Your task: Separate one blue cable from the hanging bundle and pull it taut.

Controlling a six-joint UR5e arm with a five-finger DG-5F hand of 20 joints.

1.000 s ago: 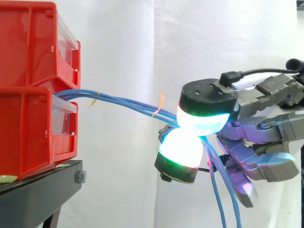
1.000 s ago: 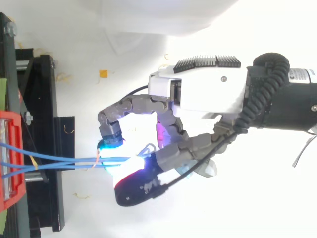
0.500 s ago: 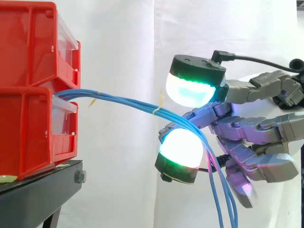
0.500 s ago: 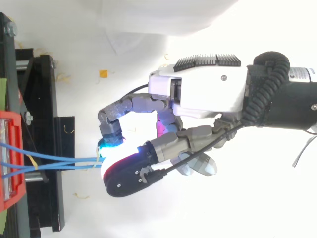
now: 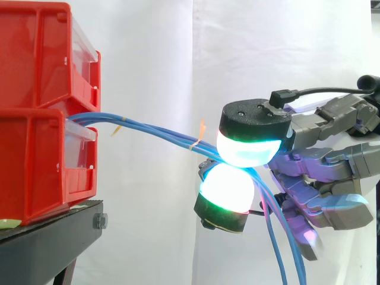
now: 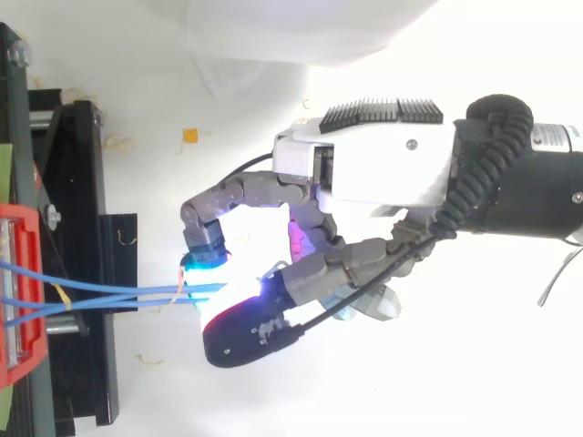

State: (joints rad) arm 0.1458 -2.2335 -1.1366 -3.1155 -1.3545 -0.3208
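A black stand (image 5: 56, 240) carries the lower red bin (image 5: 32, 166) directly on its top, the bin's clear-fronted end reaching almost to the stand's right end, where a bolt (image 5: 100, 221) shows on the side face. An upper red bin (image 5: 35, 53) is stacked on the lower one, and a pale green patch (image 5: 8, 224) lies on the stand's top at the lower bin's foot. From above, the white floor (image 6: 273, 391) around the stand bears a small orange scrap (image 6: 189, 136) and thin pale shavings (image 6: 117, 141).
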